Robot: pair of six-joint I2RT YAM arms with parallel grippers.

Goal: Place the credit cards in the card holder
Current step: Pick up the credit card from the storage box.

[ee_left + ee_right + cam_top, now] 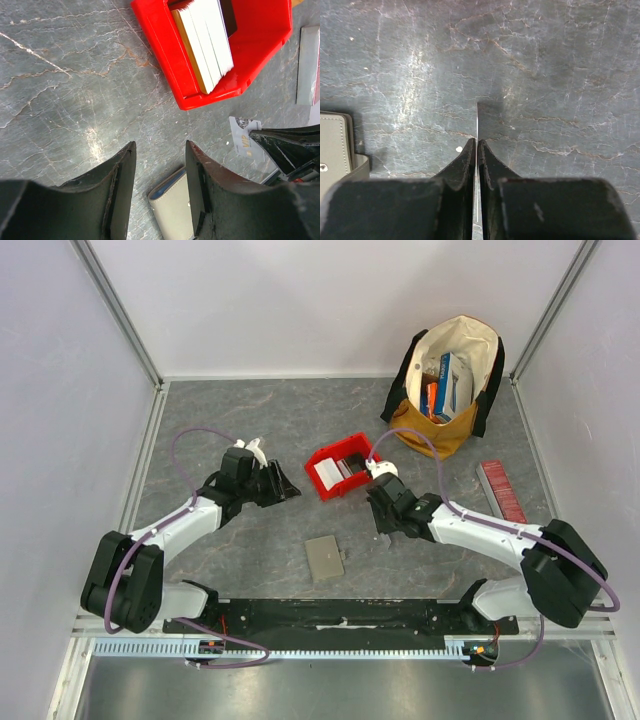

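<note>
The right arm's fingers (465,170) are pressed almost together on a white card (244,139), which shows between them as a thin sliver, edge-on, above the tabletop (240,560). The card holder (324,557) lies flat nearby, between the two arms, and looks folded shut. White, felt-like eraser blocks sit in the red bin (160,45). The left arm's fingers (215,200) are spread with nothing between them. The card is likely light, stiff and slick, so a pinch near one short end, flat across both faces, should leave most of its length free to slide into a sleeve. The holder looks soft and light. It will probably skid or flop unless it is held down by its cover's free edge.
</note>
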